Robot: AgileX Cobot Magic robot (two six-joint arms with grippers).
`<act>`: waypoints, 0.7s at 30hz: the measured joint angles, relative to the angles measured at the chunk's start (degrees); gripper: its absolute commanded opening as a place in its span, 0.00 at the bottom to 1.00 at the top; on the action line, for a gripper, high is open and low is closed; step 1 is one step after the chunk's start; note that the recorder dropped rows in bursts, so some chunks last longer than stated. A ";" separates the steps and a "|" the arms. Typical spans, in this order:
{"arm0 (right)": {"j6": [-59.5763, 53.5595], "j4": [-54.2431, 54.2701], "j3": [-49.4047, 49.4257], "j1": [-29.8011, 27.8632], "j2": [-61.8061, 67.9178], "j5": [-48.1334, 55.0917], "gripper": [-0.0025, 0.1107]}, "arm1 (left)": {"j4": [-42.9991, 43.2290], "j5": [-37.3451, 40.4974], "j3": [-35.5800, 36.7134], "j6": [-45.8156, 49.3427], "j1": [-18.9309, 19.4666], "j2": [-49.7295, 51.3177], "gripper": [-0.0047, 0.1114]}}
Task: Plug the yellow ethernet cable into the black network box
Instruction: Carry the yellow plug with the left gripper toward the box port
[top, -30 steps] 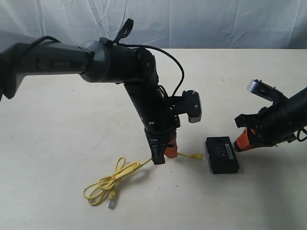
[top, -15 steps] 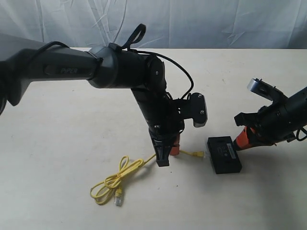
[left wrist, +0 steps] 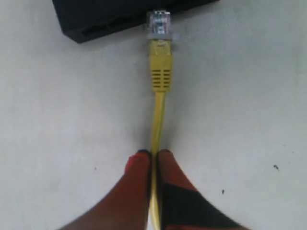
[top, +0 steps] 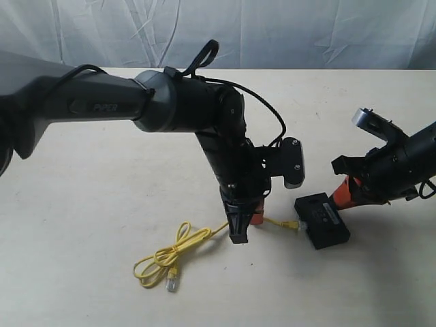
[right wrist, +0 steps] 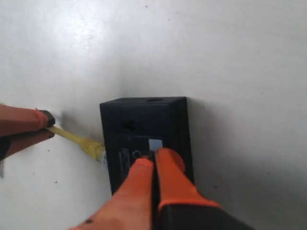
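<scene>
The yellow ethernet cable [top: 167,257] lies in loose loops on the table, with one clear plug beside the coil. My left gripper [top: 245,221] is shut on the cord [left wrist: 157,115] a short way behind the other clear plug [left wrist: 159,21]. That plug's tip touches the port side of the black network box [top: 325,220]; how far in it sits I cannot tell. My right gripper [right wrist: 154,157] is shut, its orange tips resting on top of the box [right wrist: 144,124] by the white label. The cord [right wrist: 76,140] reaches the box's side.
A pale table [top: 82,204] carries everything, and a white cloth backdrop [top: 286,34] hangs behind its far edge. The left arm's dark links [top: 184,109] stretch across the middle above the table.
My left gripper has moved right with the cable, dragging the coil after it. The plug has closed on the box, and the box has slid slightly right under the right gripper.
</scene>
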 measured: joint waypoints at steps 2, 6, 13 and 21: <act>1.53 -1.50 0.00 0.00 -1.29 -0.89 0.01 | 0.00 -0.49 0.00 0.00 -0.25 0.00 0.04; 6.00 -5.88 0.00 0.00 -3.49 -3.44 0.01 | 1.30 -0.78 0.00 -1.20 -0.25 0.00 0.04; 9.18 -8.92 0.00 0.00 -1.38 -4.62 0.01 | 4.27 -0.83 0.00 -4.84 -0.33 0.00 0.04; 8.75 -7.21 0.00 0.00 0.49 -3.13 0.01 | 4.27 -0.31 0.00 -5.09 -0.33 0.00 0.04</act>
